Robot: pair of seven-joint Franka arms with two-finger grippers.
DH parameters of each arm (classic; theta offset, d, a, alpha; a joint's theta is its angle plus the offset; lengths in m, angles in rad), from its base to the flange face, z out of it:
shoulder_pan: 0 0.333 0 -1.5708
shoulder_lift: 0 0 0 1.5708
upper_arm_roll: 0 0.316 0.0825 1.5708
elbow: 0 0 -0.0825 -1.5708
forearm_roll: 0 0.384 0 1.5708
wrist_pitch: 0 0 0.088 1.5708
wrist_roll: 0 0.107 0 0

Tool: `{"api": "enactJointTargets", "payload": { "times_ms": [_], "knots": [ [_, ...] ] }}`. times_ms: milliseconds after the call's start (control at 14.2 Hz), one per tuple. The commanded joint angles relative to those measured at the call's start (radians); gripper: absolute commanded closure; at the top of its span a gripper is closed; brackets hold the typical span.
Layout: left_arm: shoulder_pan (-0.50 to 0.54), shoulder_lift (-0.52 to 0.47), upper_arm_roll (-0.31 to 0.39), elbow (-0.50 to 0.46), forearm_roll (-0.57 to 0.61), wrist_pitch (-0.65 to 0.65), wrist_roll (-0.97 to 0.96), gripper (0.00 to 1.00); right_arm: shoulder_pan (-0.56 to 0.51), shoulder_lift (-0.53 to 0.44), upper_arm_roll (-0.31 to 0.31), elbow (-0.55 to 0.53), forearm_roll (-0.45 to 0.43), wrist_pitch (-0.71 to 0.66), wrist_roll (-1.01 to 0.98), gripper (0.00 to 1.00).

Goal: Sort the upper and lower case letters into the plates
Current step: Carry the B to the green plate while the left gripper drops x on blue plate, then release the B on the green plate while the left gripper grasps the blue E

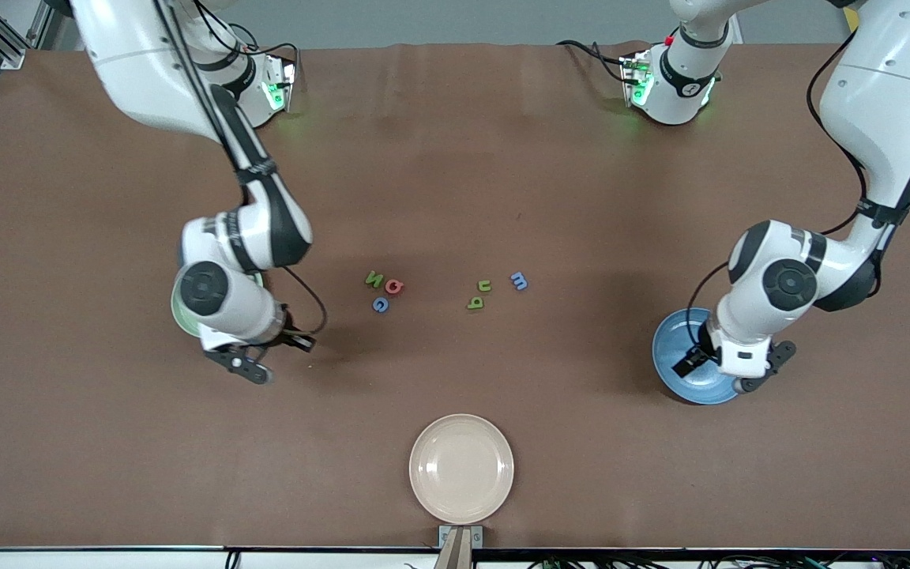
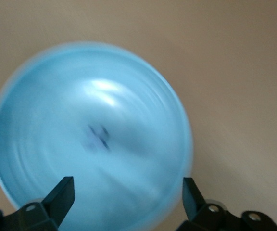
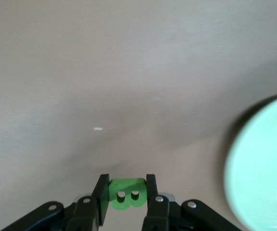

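Right jaws (image 3: pixel 127 192) clamp green "B" (image 3: pixel 127 193) beside mint plate (image 3: pixel 266 168) — left jaws (image 2: pixel 128 196) wide over blue plate (image 2: pixel 90 130)

A wide brown table (image 1: pixel 455 174) fills the scene, evenly lit, with grey floor along its top edge.

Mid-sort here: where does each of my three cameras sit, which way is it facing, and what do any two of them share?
Front view: high across the table, facing both arm bases; shows both arms, the loose letters and cream plate.
Left wrist view: on the left arm, looking down at the blue plate; open left gripper shows.
Right wrist view: on the right arm, over bare table beside the mint plate; right gripper pinches a green letter.
Shared: blue plate, front and left wrist.
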Motion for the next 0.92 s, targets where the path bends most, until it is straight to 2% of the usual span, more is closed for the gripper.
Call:
{"api": "enactJointTargets", "payload": {
  "times_ms": [0, 282, 423, 493, 564, 634, 846],
  "knots": [
    [-0.019, -0.01, -0.082, -0.024, 0.002, -0.036, -0.132, 0.0, -0.091, -0.15, 0.02, -0.238, -0.009, 0.082, -0.171, 1.0],
    [-0.192, 0.017, -0.093, -0.022, 0.002, -0.037, -0.311, 0.01, -0.2, -0.18, 0.02, -0.442, -0.009, 0.268, -0.369, 1.0],
    [-0.27, 0.039, -0.09, -0.019, 0.015, -0.036, -0.356, 0.03, -0.221, -0.176, 0.021, -0.482, -0.009, 0.298, -0.403, 1.0],
    [-0.295, 0.04, -0.089, -0.021, 0.016, -0.036, -0.372, 0.06, -0.22, -0.181, 0.02, -0.499, -0.009, 0.298, -0.406, 1.0],
    [-0.309, 0.043, -0.089, -0.024, 0.016, -0.036, -0.39, 0.14, -0.221, -0.184, 0.02, -0.514, -0.009, 0.3, -0.409, 1.0],
    [-0.32, 0.053, -0.089, -0.027, 0.018, -0.036, -0.411, 0.19, -0.221, -0.184, 0.02, -0.524, -0.007, 0.307, -0.411, 1.0],
    [-0.381, 0.082, -0.084, -0.024, 0.021, -0.025, -0.484, 0.26, -0.237, -0.18, 0.018, -0.553, -0.007, 0.344, -0.458, 1.0]
  ]
}}
